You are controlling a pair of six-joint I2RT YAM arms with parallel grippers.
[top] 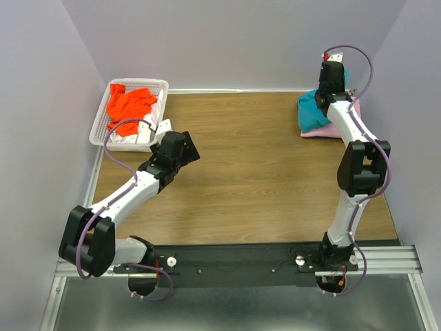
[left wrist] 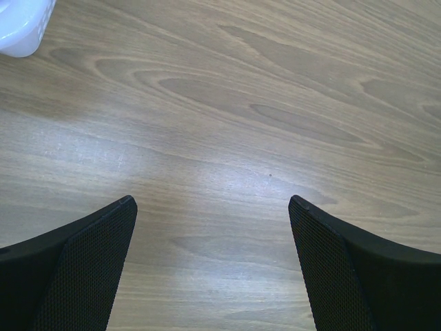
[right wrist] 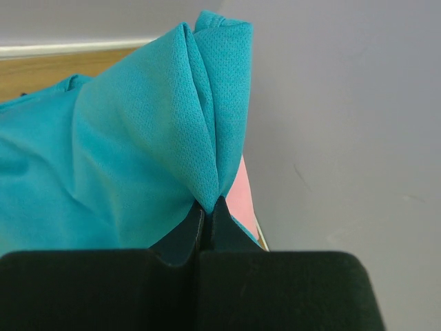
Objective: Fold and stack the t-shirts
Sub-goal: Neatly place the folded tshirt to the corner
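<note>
A teal t-shirt (top: 313,112) lies bunched on a pink t-shirt (top: 329,130) at the table's far right. My right gripper (top: 333,69) is shut on a fold of the teal t-shirt (right wrist: 138,152) and holds it pinched up; a strip of the pink t-shirt (right wrist: 241,193) shows beside the fingers. An orange-red t-shirt (top: 129,105) lies crumpled on a white t-shirt (top: 134,136) in the basket. My left gripper (top: 180,153) is open and empty over bare wood (left wrist: 213,207), to the right of the basket.
A white lattice basket (top: 102,114) stands at the far left of the wooden table (top: 248,172); its corner shows in the left wrist view (left wrist: 24,27). Grey walls close in the left, back and right sides.
</note>
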